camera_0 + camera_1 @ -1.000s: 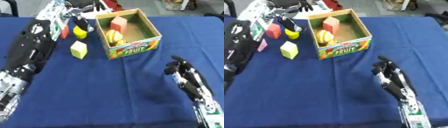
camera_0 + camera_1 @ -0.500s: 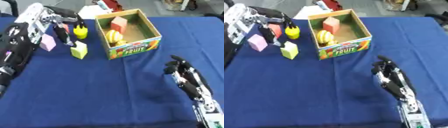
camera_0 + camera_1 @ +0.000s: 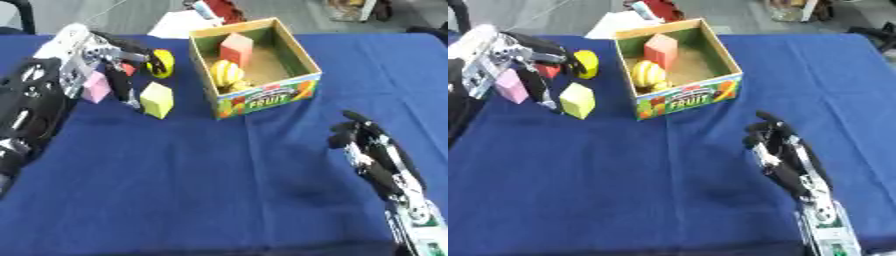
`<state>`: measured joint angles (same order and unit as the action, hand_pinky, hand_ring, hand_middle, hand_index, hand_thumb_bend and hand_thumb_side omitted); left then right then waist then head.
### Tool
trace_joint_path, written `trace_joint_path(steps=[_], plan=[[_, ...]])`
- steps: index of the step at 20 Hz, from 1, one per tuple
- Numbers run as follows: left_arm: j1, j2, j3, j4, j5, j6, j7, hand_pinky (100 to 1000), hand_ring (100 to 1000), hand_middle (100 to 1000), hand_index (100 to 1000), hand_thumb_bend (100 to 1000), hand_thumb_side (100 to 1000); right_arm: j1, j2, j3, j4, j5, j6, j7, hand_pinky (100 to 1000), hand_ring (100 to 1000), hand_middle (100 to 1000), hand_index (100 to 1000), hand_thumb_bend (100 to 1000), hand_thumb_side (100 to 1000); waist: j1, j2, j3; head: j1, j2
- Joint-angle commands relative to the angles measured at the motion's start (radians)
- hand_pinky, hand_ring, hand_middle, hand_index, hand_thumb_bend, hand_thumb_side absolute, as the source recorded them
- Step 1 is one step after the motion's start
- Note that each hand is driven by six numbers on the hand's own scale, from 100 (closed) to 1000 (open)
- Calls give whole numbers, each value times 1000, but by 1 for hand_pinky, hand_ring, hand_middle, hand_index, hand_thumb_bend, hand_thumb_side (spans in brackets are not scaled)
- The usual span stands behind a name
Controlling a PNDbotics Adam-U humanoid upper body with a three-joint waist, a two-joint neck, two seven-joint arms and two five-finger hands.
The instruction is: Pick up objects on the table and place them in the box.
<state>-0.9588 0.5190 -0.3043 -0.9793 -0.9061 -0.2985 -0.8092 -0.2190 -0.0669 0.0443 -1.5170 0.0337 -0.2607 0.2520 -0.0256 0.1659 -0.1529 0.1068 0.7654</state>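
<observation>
Blue cloth (image 3: pixel 201 200) covers the whole table, soft and a little wrinkled. On it stands the cardboard box (image 3: pixel 262 97) with a printed fruit label; inside lie a salmon block (image 3: pixel 236 48) and a round yellow striped fruit (image 3: pixel 227 73), so part of the work looks done. Outside remain a yellow-green cube (image 3: pixel 157 99), a pink block (image 3: pixel 94 87), a small red piece (image 3: pixel 548 70) and a yellow round thing (image 3: pixel 162 63). Among them is the left hand (image 3: pixel 103 55), fingers spread and holding nothing. Low at the right edge, the right hand (image 3: pixel 372 150) rests with relaxed fingers.
</observation>
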Motion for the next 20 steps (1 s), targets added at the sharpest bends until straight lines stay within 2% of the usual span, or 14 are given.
trace_joint_path(steps=[1,5,10,16,18,20], plan=[[-21,1,9,1,-29,-49,3,823,787,814,938,555,209,-7,-14,-3,-13,5,-1,-2,645,636,657,894,100,409,1,-30,-2,1,5],[-19,-23,10,33,-71,-54,70,821,785,811,935,538,209,-7,-13,-3,-13,5,-1,-2,645,636,657,894,100,409,0,-29,-5,3,5],[-14,-48,13,75,-94,-71,97,815,774,792,915,514,209,-7,-11,-2,-13,5,0,-1,645,636,657,894,100,408,-1,-26,-8,5,5],[-15,-49,23,64,-105,-70,169,762,643,563,716,394,195,-8,-10,-3,-14,4,0,-1,645,635,657,894,100,408,-1,-24,-9,5,5],[-20,-43,24,40,-103,-66,195,758,625,522,681,374,192,-9,-11,-3,-13,4,1,-1,645,635,657,894,100,409,0,-24,-9,6,5],[-29,-33,23,8,-99,-64,198,759,625,519,676,374,194,-10,-12,-3,-13,4,1,-1,645,635,657,894,100,410,2,-25,-8,6,5]])
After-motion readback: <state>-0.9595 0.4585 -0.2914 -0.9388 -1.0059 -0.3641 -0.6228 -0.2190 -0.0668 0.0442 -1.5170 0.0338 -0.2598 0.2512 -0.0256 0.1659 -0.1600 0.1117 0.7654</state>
